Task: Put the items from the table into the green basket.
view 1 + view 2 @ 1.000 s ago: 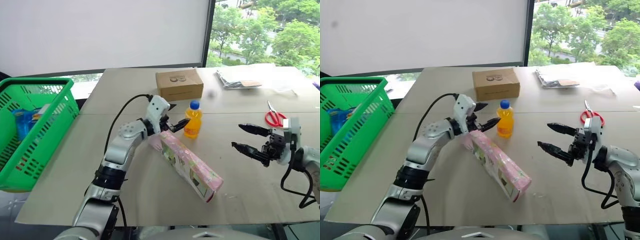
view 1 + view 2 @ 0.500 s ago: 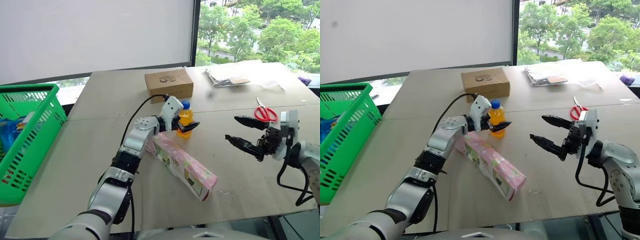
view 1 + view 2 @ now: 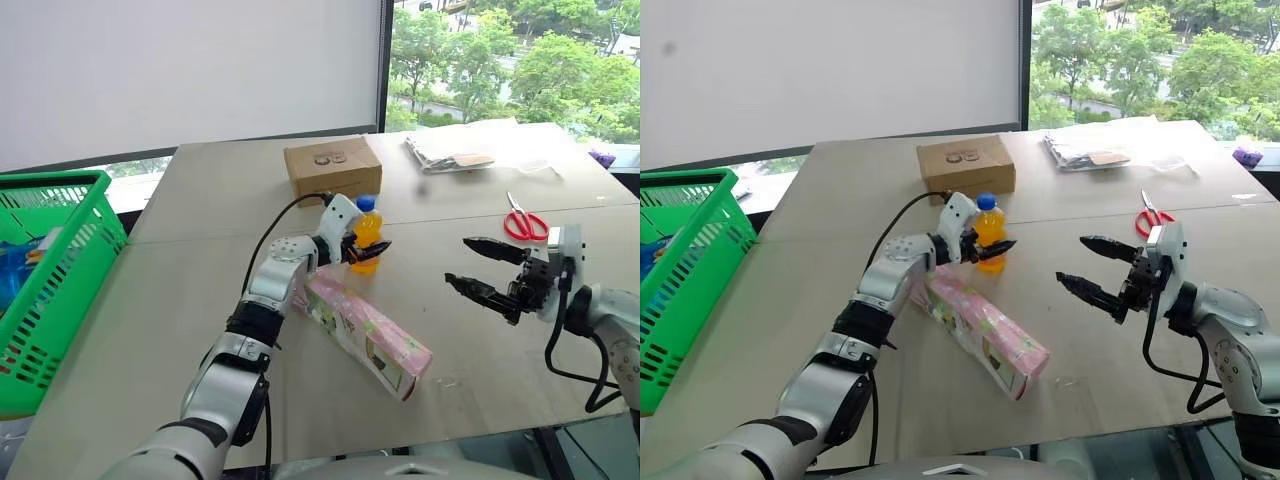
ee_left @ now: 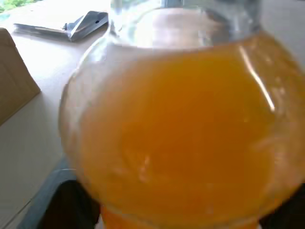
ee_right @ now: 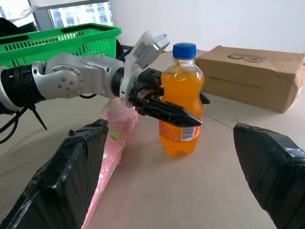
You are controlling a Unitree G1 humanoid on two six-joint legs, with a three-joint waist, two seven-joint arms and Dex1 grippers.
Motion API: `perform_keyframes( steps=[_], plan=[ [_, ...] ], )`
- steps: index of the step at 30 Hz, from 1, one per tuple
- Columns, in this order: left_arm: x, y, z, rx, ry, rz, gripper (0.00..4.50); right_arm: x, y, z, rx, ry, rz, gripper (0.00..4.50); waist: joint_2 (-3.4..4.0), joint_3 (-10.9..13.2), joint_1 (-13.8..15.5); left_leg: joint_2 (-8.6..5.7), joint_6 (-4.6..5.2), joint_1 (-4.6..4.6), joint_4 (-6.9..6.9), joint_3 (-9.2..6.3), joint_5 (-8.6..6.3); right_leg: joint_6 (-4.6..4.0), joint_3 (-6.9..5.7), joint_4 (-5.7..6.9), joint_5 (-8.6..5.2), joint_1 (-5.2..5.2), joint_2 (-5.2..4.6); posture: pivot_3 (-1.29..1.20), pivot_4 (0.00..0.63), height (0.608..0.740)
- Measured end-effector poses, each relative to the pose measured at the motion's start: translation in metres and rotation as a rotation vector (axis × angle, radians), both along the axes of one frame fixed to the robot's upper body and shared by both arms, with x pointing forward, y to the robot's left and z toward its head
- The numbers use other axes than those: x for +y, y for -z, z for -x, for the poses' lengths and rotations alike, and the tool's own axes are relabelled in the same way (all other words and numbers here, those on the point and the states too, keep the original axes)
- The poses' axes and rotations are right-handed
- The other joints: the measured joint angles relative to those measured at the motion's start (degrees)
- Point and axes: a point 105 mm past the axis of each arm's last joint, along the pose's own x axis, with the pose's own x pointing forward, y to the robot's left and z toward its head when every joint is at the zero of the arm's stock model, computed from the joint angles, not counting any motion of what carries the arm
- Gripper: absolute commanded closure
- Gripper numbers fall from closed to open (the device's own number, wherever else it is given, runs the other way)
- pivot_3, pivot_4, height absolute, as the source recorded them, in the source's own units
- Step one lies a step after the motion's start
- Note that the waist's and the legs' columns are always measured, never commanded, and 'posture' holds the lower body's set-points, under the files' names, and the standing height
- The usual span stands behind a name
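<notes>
Left gripper: jaws around the upright orange-drink bottle, mid-frame on the surface, whether pinching cannot be told | right gripper: jaws spread, idle right | pink carton lies just below bottle | green basket far left, awaiting both.

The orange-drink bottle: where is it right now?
In the left eye view the orange-drink bottle stands upright near the table's middle, between the left pincer's fingers, with the brown cardboard box behind it and the pink carton in front.
</notes>
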Motion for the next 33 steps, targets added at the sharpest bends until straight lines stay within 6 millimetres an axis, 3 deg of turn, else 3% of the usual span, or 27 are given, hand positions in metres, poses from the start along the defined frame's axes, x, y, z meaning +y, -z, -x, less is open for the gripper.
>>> perform_keyframes(
  steps=[9,12,16,18,19,21,22,23,25,28,33],
  plan=[
    [0.029,-0.03,-0.009,-0.062,-0.121,0.081,1.55,0.012,0.002,-0.005,0.009,-0.053,0.002,0.0,-0.17,0.12,0.63,-0.02,0.0,-0.16,0.0,-0.04,0.0,-0.02,0.0,-0.01,0.02,-0.14,-0.03,0.0,0.0,0.74],
    [0.066,-0.055,-0.024,-0.157,-0.27,0.008,1.55,0.017,-0.003,-0.007,-0.01,-0.083,0.027,0.0,-0.36,0.24,0.48,0.02,-0.08,-0.33,0.0,-0.02,0.04,-0.09,0.02,0.16,0.06,-0.45,0.03,0.03,0.0,0.74],
    [0.161,-0.144,-0.034,-0.339,-0.605,-0.102,1.55,0.031,-0.016,-0.012,-0.03,-0.145,0.046,0.0,-0.62,0.42,-0.25,0.12,-0.2,-0.73,-0.02,-0.02,0.12,-0.21,0.09,0.25,0.14,-0.97,0.19,0.07,0.0,0.74],
    [0.229,-0.206,-0.01,-0.471,-0.821,-0.145,1.55,0.046,-0.035,-0.014,-0.067,-0.206,0.012,0.0,-0.65,0.39,-0.66,0.11,-0.52,-1.07,-0.04,0.08,0.3,-0.33,0.24,0.37,0.23,-1.44,0.19,0.07,0.0,0.74],
    [0.26,-0.226,0.005,-0.512,-0.929,-0.167,1.55,0.051,-0.043,-0.012,-0.081,-0.232,0.0,0.0,-0.58,0.31,-0.51,0.08,-0.53,-1.03,-0.07,0.07,0.3,-0.33,0.24,0.41,0.22,-1.44,0.14,0.1,0.0,0.74],
    [0.309,-0.239,0.032,-0.53,-1.095,-0.204,1.55,0.061,-0.052,-0.012,-0.108,-0.27,0.011,0.0,-0.52,0.25,0.22,0.05,-0.53,-1.03,-0.26,0.04,0.29,-0.34,0.21,0.3,0.22,-1.47,0.09,0.1,0.0,0.74],
    [0.336,-0.233,0.046,-0.503,-1.186,-0.244,1.55,0.069,-0.056,-0.012,-0.125,-0.285,0.023,0.0,-0.49,0.22,0.41,0.04,-0.53,-1.02,-0.26,0.05,0.28,-0.34,0.2,0.3,0.22,-1.47,0.08,0.1,0.0,0.74],
    [0.351,-0.226,0.053,-0.471,-1.232,-0.263,1.55,0.073,-0.058,-0.012,-0.137,-0.293,0.029,0.0,-0.47,0.22,0.72,0.04,-0.53,-1.02,-0.29,0.05,0.28,-0.34,0.21,0.28,0.22,-1.47,0.07,0.11,0.0,0.74],
    [0.397,-0.187,0.076,-0.318,-1.382,-0.321,1.55,0.088,-0.069,-0.013,-0.149,-0.309,0.016,0.0,-0.58,0.18,1.87,0.04,-0.54,-1.1,-0.25,-0.02,0.28,-0.34,0.1,0.27,0.22,-1.47,0.08,0.12,0.0,0.74],
    [0.43,-0.152,0.103,-0.182,-1.491,-0.356,1.55,0.103,-0.09,-0.009,-0.174,-0.365,-0.028,0.0,-1.35,0.16,3.83,0.04,-0.53,-1.17,-0.15,-0.19,0.26,-0.39,-0.13,0.26,0.26,-1.46,0.05,0.14,0.0,0.74],
    [0.445,-0.143,0.118,-0.145,-1.539,-0.346,1.55,0.113,-0.102,0.0,-0.168,-0.432,-0.073,0.0,-2.45,-0.4,7.38,-0.03,-0.6,-1.18,-0.04,-0.3,0.01,-0.39,-0.3,0.09,0.35,-1.29,-0.04,0.14,0.0,0.74]
  ],
)
